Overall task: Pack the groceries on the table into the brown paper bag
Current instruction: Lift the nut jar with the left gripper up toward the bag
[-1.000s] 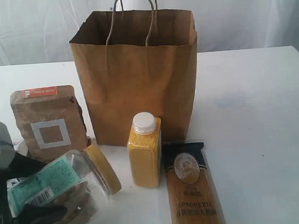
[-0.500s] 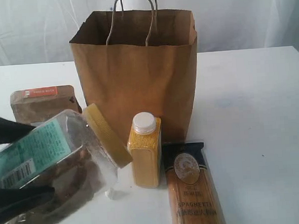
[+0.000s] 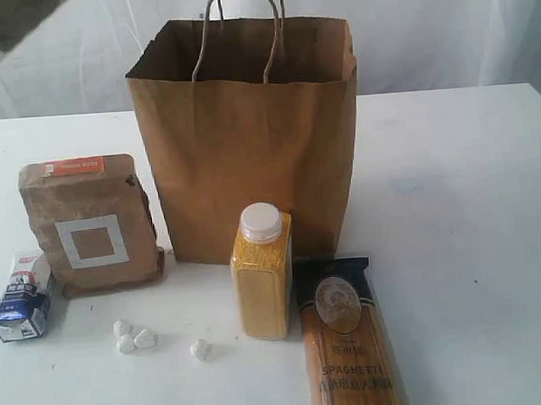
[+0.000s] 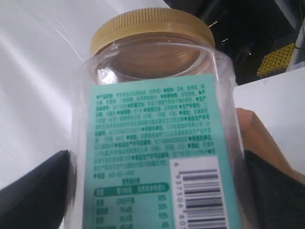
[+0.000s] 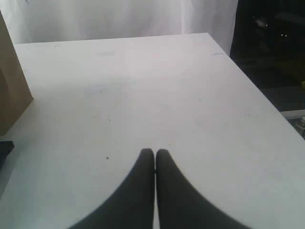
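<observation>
Left pincer [image 4: 152, 157] grips the gold-lidded clear jar [image 4: 152, 119], 1 dark finger [image 4: 33, 191] on each side of the clear body, jaws spread wide around it. The jar's teal label with barcode faces the left wrist camera and the gold lid [image 4: 152, 28] points away from it. The jar does not show in the exterior view; only a dark blur sits in that view's top left corner, too unclear to name.

Right pincer [image 5: 155, 155] is closed, its 2 dark fingertips pressed together, holding nothing, over a bare stretch of white counter [image 5: 157, 95].

In the exterior view the brown paper bag [image 3: 249, 158] stands upright at centre back, top open, its 2 loop handles [image 3: 241, 21] up. The brown pouch with grey square label [image 3: 93, 222] stands just left of the bag. The small blue-white carton [image 3: 21, 300] lies on the counter just left of the pouch. The yellow white-capped bottle [image 3: 262, 276] stands upright in front of the bag. The spaghetti packet [image 3: 351, 344] lies flat right beside the bottle, on its right. 4 small white lumps [image 3: 136, 337] lie on the counter between carton and bottle.
</observation>
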